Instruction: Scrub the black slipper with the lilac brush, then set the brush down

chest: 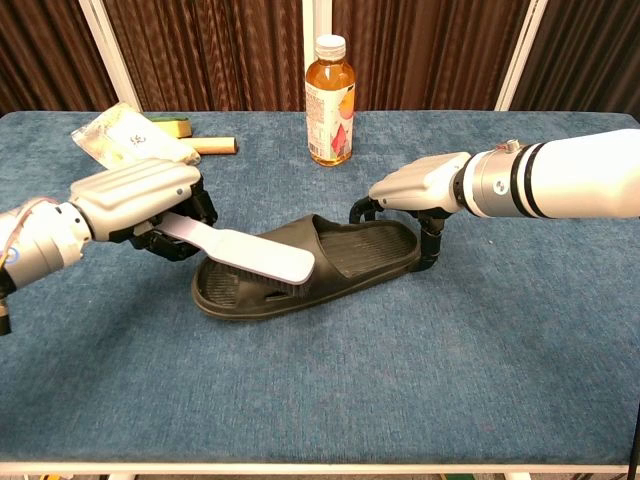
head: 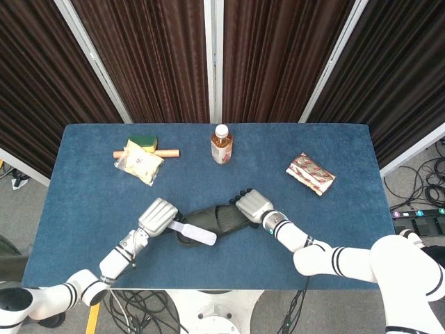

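Note:
The black slipper (head: 221, 218) (chest: 362, 252) lies flat near the middle of the blue table, heel to the right. My left hand (head: 157, 216) (chest: 140, 203) grips the handle of the lilac brush (head: 197, 234) (chest: 256, 257). The brush head rests across the slipper's strap at the toe end. My right hand (head: 252, 207) (chest: 421, 189) holds the heel end, fingers curled over the far rim and thumb down the outer side.
An orange drink bottle (head: 221, 144) (chest: 330, 98) stands behind the slipper. A yellow-green sponge (head: 142, 143), a snack bag (head: 141, 162) and a wooden stick (head: 167, 153) lie at the back left. A red-patterned packet (head: 311, 174) lies at the right.

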Robot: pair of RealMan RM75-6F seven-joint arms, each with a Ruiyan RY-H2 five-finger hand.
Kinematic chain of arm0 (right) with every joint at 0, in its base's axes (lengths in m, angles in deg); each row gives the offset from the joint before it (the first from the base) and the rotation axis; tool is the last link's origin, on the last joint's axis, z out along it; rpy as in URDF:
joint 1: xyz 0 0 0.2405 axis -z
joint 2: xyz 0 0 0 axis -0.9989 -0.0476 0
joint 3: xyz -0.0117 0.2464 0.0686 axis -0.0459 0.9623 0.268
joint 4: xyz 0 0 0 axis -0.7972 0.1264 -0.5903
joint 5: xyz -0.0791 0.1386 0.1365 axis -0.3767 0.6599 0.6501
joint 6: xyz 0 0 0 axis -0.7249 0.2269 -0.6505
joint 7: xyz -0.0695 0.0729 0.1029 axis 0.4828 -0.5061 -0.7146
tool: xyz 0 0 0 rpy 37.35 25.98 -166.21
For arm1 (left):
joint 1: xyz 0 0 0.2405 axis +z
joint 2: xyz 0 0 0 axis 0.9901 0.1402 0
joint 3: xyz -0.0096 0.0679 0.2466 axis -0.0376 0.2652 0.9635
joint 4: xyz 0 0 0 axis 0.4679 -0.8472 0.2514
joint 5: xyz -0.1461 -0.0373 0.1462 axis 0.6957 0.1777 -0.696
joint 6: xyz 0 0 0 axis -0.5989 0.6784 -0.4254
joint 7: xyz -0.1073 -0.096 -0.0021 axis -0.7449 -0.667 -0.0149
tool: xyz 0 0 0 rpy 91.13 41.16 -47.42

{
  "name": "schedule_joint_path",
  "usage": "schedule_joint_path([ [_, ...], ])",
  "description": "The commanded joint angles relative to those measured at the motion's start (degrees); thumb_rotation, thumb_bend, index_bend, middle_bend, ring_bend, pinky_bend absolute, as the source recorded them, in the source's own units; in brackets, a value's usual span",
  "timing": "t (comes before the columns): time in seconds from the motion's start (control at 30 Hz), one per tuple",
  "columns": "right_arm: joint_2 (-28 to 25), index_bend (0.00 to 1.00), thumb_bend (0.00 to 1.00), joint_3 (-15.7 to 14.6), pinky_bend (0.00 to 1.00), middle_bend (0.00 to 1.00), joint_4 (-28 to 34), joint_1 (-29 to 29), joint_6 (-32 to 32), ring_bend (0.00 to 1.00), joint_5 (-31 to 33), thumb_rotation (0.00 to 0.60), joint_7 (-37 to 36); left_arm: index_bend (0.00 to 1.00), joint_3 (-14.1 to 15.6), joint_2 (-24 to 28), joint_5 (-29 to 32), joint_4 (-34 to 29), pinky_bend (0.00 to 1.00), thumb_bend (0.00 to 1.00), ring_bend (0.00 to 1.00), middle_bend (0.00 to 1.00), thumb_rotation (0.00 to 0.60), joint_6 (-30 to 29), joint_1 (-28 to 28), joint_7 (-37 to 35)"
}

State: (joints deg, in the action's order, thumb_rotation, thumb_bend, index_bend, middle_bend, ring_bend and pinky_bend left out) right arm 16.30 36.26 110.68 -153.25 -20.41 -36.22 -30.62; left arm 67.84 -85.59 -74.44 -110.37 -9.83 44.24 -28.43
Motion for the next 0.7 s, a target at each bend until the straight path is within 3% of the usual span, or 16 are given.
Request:
schedule_joint_path([
  [0.03, 0.14, 0.34, 0.31, -0.35, 0.20, 0.32, -0.09, -0.27, -0.19, 0.14, -0.36, 0.600, 0.12, 1.00, -0.65, -1.48, 1.94, 2.38, 1.00, 0.65, 1.00, 1.00, 0.600, 2.08, -0.52, 0.23],
  [0.53, -0.43, 0.39, 0.34, -1.83, 0.22, 0.34, 1.76, -0.93, -1.62, 0.17, -1.15, 0.600, 0.42, 1.00, -7.21, -4.21, 12.01, 8.56, 1.00, 0.65, 1.00, 1.00, 0.600, 8.50, -2.41, -0.98],
  [0.7, -0.49, 0.39, 0.34, -2.04, 0.22, 0.34, 1.84, -1.11, -1.85, 0.17, -0.77, 0.600, 0.41, 1.00, -7.20, -0.71, 12.17, 3.21, 1.00, 0.65, 1.00, 1.00, 0.600, 5.82, 0.14, -5.62],
])
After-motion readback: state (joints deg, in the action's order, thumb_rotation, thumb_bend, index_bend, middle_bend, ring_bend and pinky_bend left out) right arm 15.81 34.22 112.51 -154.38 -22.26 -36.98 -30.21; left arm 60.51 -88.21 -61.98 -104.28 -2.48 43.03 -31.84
